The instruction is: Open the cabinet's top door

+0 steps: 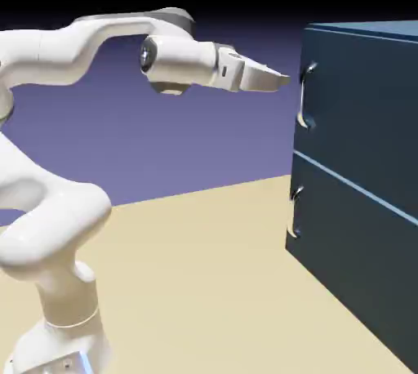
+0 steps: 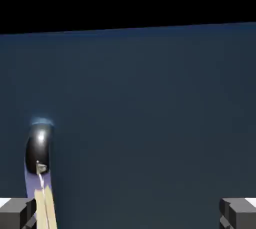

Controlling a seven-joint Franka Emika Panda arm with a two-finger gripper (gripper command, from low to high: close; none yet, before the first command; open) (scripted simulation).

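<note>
Blue-violet backdrop (image 1: pixel 204 144) behind; the tool (image 1: pixel 286 80) is released, its fingers spread, near the top door's handle (image 1: pixel 304 96).

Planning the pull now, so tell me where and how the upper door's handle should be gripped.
Take the upper handle by the middle of its upright bar, coming from the front, the robot's side. The bar bows out from the door and joins it only at top and bottom, so the pincer should probably close with one finger on each side of the bar.
</note>
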